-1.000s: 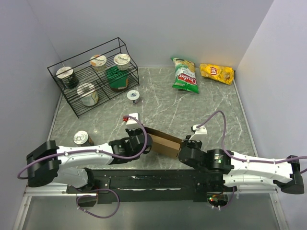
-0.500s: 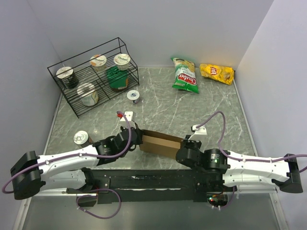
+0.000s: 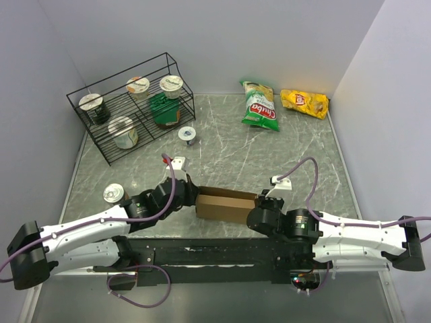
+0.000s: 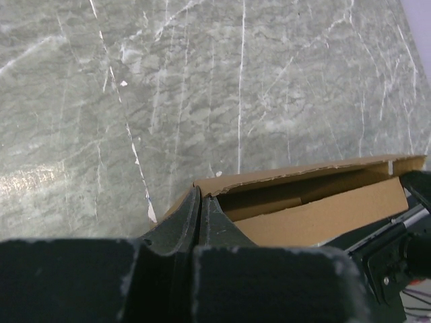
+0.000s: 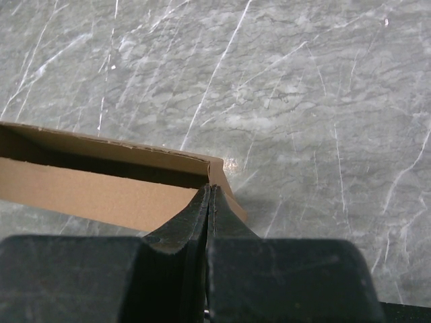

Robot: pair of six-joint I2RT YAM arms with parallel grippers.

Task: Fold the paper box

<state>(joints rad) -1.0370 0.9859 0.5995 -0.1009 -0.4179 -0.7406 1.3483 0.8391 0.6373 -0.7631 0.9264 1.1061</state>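
In the lower middle of the frame the paper box [image 3: 225,205] is held up above the grey marble table [image 3: 222,158], with the left gripper [image 3: 190,196] touching its left end and the right gripper [image 3: 256,207] touching its right end. A black wire rack [image 3: 118,76] holding cups stands in the upper left, with a tin can [image 3: 114,194] below it and a small cup [image 3: 188,134] to its right. A green chip bag [image 3: 260,108] and a yellow chip bag [image 3: 304,103] lie in the upper right.

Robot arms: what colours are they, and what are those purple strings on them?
Both the left arm and right arm have white tubes with chunky black joints. The purple strings are cables looping along each arm. The left gripper and right gripper have dull black fingers tapering to a thin wedge.
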